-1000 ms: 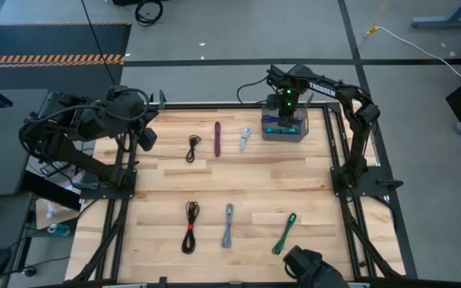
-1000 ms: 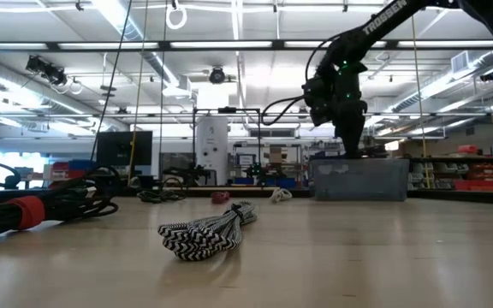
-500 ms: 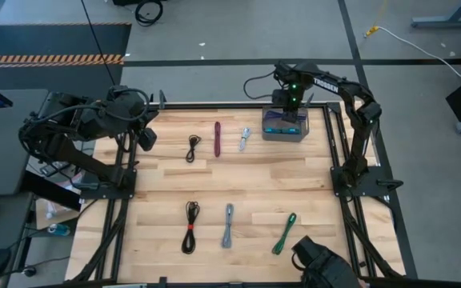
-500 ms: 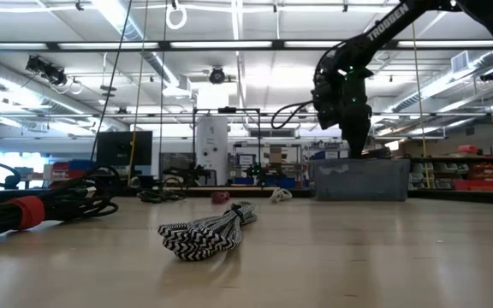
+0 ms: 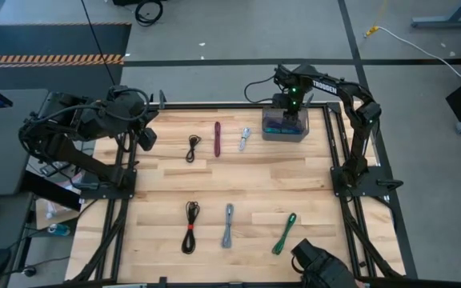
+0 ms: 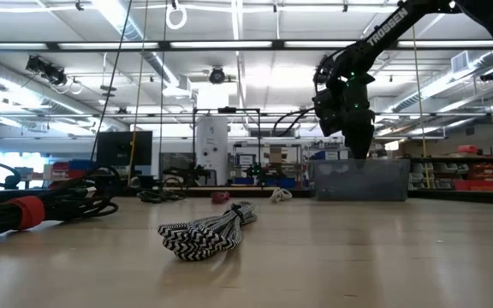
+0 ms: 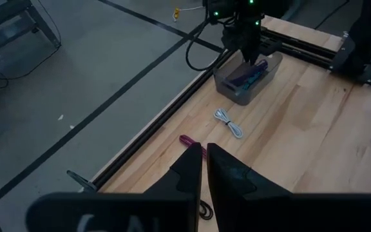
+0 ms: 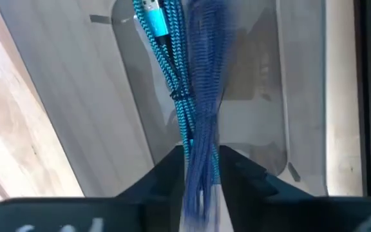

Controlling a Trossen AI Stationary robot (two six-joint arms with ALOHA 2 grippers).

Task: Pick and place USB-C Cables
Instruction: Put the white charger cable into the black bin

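High view: I saw the right gripper (image 5: 288, 112) poised over the grey bin (image 5: 285, 134) at the far right of the table (image 5: 254, 180); its fingers could not be made out from here. The left gripper (image 5: 146, 139) waited at the far left edge. Six cables lay loose on the wood: a black cable (image 5: 193, 149), a maroon cable (image 5: 218, 138) and a white cable (image 5: 245, 138) in the far row, a black cable with red tie (image 5: 190, 226), a grey cable (image 5: 228, 225) and a green cable (image 5: 284, 233) in the near row.

Low view: the right gripper (image 6: 357, 145) hung directly above the bin (image 6: 359, 180). The grey cable (image 6: 207, 231) showed a black-and-white weave close to the camera, with the red tie (image 6: 26, 211) at the left edge. What the bin held was hidden.

Left wrist view: its own fingers (image 7: 187, 171) stood almost together with nothing between them. A purple cable (image 7: 248, 75) showed inside the bin (image 7: 236, 90), with the white cable (image 7: 228, 122) just near of it.

Right wrist view: the fingers (image 8: 166, 169) were opening to release a blue-purple cable (image 8: 203, 109), hanging down into the bin (image 8: 256, 122) beside a teal cable (image 8: 167, 58) already lying there.
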